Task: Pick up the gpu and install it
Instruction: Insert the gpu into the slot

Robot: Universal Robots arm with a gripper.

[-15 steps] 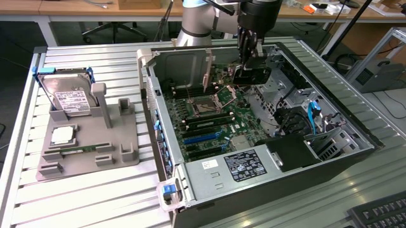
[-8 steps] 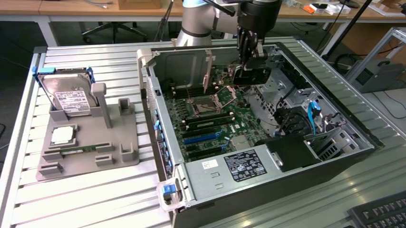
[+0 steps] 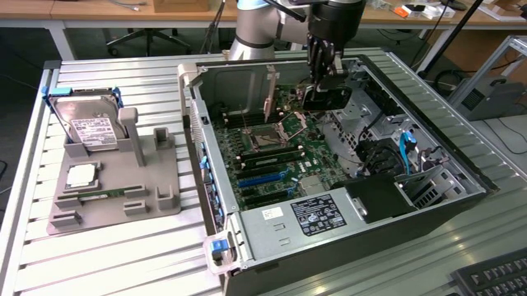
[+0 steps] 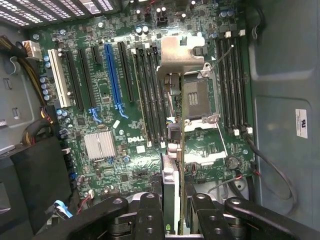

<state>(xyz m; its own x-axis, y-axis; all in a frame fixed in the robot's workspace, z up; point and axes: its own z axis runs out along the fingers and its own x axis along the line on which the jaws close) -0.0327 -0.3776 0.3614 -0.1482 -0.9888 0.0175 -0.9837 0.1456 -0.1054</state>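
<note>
In the exterior view my gripper (image 3: 323,77) hangs inside the open computer case (image 3: 461,166), over the far end of the motherboard (image 3: 276,151). It is shut on the gpu (image 3: 325,98), whose black cooler face shows below the fingers. The wrist view looks along the card: the gpu (image 4: 181,185) is held edge-on between the fingers (image 4: 150,215), with its silver end bracket beside the green board. The card is above the board, close to the open CPU socket (image 4: 195,100) and the memory slots. The blue expansion slot (image 4: 112,75) lies farther off, beside black slots and a white one.
A grey fixture (image 3: 157,197) at the exterior view's left holds a silver hard drive (image 3: 95,126), a CPU (image 3: 81,176) and a memory stick (image 3: 103,194). Cables and a black shroud (image 3: 379,197) crowd the case's near right. The power supply (image 3: 305,216) sits in front. A keyboard (image 3: 494,277) lies at the lower right.
</note>
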